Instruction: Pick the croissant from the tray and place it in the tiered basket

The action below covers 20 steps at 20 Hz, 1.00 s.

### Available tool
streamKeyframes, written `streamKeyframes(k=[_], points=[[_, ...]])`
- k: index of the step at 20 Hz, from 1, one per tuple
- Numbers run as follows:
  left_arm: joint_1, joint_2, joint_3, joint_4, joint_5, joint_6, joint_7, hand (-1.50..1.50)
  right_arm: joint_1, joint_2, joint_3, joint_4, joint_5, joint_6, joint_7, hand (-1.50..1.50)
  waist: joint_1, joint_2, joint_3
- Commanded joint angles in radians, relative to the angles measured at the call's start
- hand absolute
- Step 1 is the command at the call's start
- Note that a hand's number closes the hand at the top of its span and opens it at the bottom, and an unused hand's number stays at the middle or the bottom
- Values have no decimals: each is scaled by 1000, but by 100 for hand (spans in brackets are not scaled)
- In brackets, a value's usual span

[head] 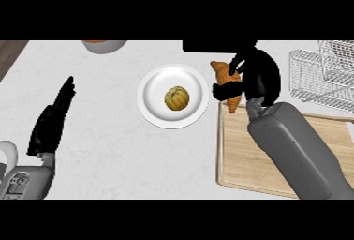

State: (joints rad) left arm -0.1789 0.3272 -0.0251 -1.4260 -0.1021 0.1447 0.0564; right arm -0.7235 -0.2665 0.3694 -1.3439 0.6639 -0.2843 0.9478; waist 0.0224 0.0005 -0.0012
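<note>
A golden-brown croissant (226, 82) hangs above the far left corner of the wooden tray (242, 159), and my right hand (254, 77) is curled round it, thumb across its middle. Part of the croissant is hidden behind the fingers. The wire tiered basket (325, 75) stands to the right of that hand, at the counter's right edge. At the left of the view my left hand (52, 119) rests open with straight fingers pointing away, holding nothing.
A white plate (153, 108) with a small round yellow-green fruit (177, 98) lies left of the croissant. A grey bowl (104, 45) shows at the far edge, and a dark object (207, 45) sits behind my right hand.
</note>
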Motion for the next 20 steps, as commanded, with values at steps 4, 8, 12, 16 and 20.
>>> streamKeyframes(k=[4,8,12,16,20], points=[[36,-35,-7,-21,-29,37,27,0,-134,-82,-88,-100,129,13,62,150,-23,-5,1],[20,-20,13,-33,-12,7,27,0,-146,-195,-136,-121,145,134,38,150,-28,-3,1],[1,-33,2,-18,-29,3,39,0,-242,-223,-158,-94,144,290,82,150,-24,-3,1],[40,-10,40,-29,4,-43,-5,0,-276,-232,-305,20,37,255,-60,150,-14,0,1],[53,-29,30,-8,-31,-17,-31,0,-287,-344,-335,58,-10,402,-159,150,-19,-1,1]])
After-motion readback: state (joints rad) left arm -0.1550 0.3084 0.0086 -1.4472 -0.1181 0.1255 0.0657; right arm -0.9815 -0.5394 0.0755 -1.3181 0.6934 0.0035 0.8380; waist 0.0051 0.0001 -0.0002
